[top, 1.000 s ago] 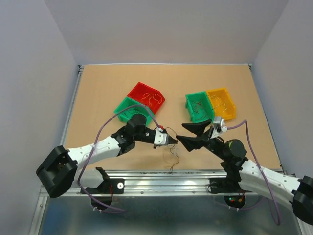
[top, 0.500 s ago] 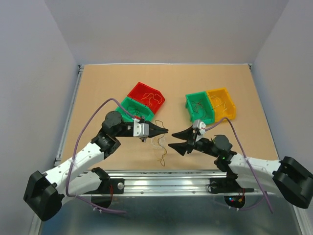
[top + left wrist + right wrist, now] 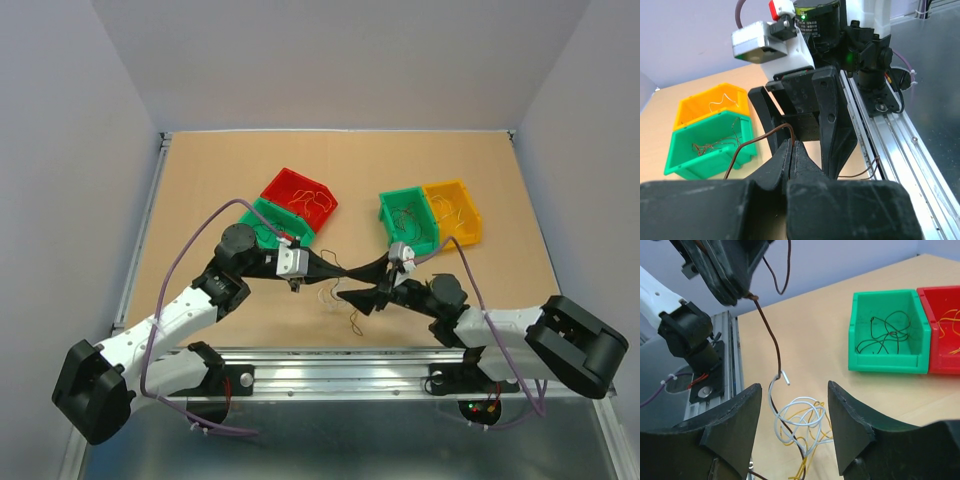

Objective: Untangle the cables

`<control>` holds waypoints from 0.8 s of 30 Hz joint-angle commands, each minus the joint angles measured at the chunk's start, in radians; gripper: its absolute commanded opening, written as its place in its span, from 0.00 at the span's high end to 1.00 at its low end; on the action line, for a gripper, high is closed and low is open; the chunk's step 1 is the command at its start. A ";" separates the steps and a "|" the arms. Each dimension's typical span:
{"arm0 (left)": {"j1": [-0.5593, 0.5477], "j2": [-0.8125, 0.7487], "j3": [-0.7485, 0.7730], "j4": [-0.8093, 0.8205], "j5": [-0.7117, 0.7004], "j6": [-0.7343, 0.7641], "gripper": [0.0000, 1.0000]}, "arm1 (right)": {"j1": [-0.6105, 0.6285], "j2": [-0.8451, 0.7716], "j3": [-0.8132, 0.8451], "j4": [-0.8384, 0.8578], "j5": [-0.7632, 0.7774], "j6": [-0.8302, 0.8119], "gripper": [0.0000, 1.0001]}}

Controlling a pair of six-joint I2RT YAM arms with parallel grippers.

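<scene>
The cables (image 3: 802, 422) are a small tangle of whitish, yellow and brown wires hanging in the air near the front edge, also in the top view (image 3: 333, 299). My left gripper (image 3: 791, 144) is shut on the brown wire (image 3: 771, 335), which rises taut from the tangle to its fingertips; in the top view this gripper (image 3: 338, 268) is just above the tangle. My right gripper (image 3: 795, 387) is open, its jaws standing on either side of the tangle without touching it. In the top view it (image 3: 351, 283) faces the left gripper closely.
A red bin (image 3: 300, 195) and a green bin (image 3: 262, 215) with wires stand behind the left arm. A green bin (image 3: 407, 218) and a yellow bin (image 3: 453, 210) stand behind the right arm. The metal rail (image 3: 330, 360) runs along the front edge, where a dark wire end (image 3: 355, 322) hangs.
The right gripper has moved left and now has the tangle between its open jaws. The left gripper stayed shut on the brown wire and rose, and the two grippers nearly meet.
</scene>
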 commanded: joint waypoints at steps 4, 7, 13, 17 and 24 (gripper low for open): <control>0.004 0.020 0.024 0.043 0.057 -0.012 1.00 | 0.007 -0.066 -0.014 0.253 0.000 0.007 0.39; 0.005 0.054 0.038 0.043 0.082 -0.015 1.00 | 0.007 -0.063 -0.011 0.253 0.001 0.015 0.39; -0.013 0.092 0.049 0.045 0.100 -0.011 1.00 | 0.007 -0.011 0.006 0.288 0.000 0.022 0.41; -0.041 0.108 0.055 0.045 0.105 -0.003 1.00 | 0.007 0.062 0.009 0.395 0.000 0.041 0.50; -0.042 0.082 0.072 0.046 0.091 -0.021 1.00 | 0.009 0.179 0.067 0.469 -0.054 0.081 0.69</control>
